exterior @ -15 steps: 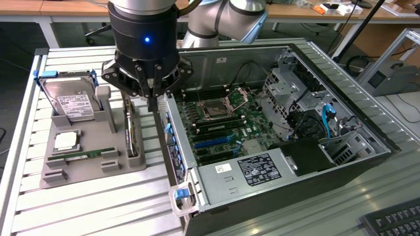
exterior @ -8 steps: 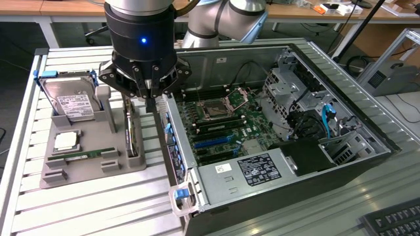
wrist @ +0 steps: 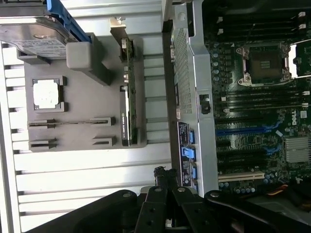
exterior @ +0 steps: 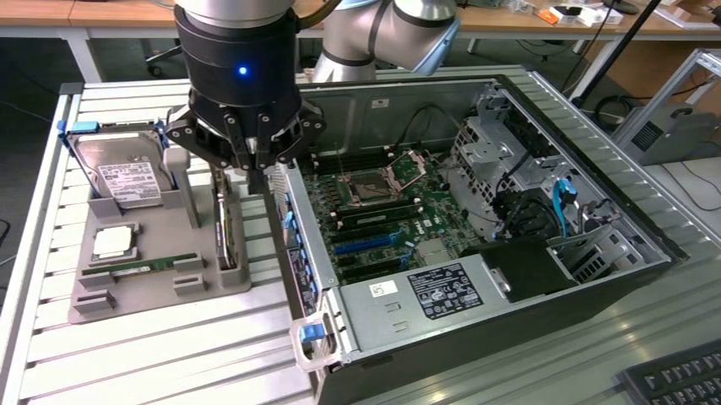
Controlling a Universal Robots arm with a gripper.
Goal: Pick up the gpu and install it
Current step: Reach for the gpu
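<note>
Slatted metal table (exterior: 135,354), lab benches behind it.

- The gpu (exterior: 229,232) is parked edge-on in the outer slot of a grey tray (exterior: 135,295), on the side nearest the computer case (exterior: 360,110). Its metal bracket (wrist: 116,26) is at the far end. It is not lifted and not gripped.
- A memory stick (exterior: 141,267), a processor chip (exterior: 113,242) and a hard drive (exterior: 124,177) are seated on the same tray, on the exterior view's left of the card.
- The gripper (exterior: 258,177) is held above the near end of the card, offset toward the case wall. Its fingers are pressed together with nothing pinched. In the wrist view the tips sit over the bare slats between tray and case, not over the card.
- The case lies open on its side, with the motherboard (exterior: 372,211) exposed and the blue expansion slots (exterior: 366,243) free.

Step in hand, as judged: the approach for the pick. Nothing is done yet.

To do it well:
- The tips are best shifted sideways until centred over the card's top edge.
- The fingers must be spread wider than the card's thickness before any descent, otherwise the edge gets struck.
- The grip is best placed mid-length, across the cooler block rather than on bare board.
- The card should be drawn straight up out of the slot without twist, since the tray wall and case wall are both close.
</note>
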